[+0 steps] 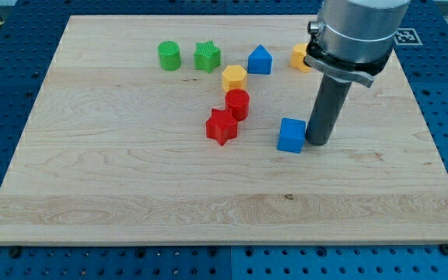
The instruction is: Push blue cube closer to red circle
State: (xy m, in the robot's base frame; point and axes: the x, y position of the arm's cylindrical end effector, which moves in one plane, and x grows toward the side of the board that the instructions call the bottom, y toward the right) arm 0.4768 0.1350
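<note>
The tip (pixel 318 141) touches the blue cube (pixel 291 135) from the right, with the red circle (pixel 237 103) still apart to the upper left; no gripper exists.

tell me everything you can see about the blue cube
The blue cube is a small solid block, matte and plastic-looking, sitting flat on the wooden board right of centre. My tip stands right against its right side, apparently touching. The red circle lies up and to its left, apart from it.
</note>
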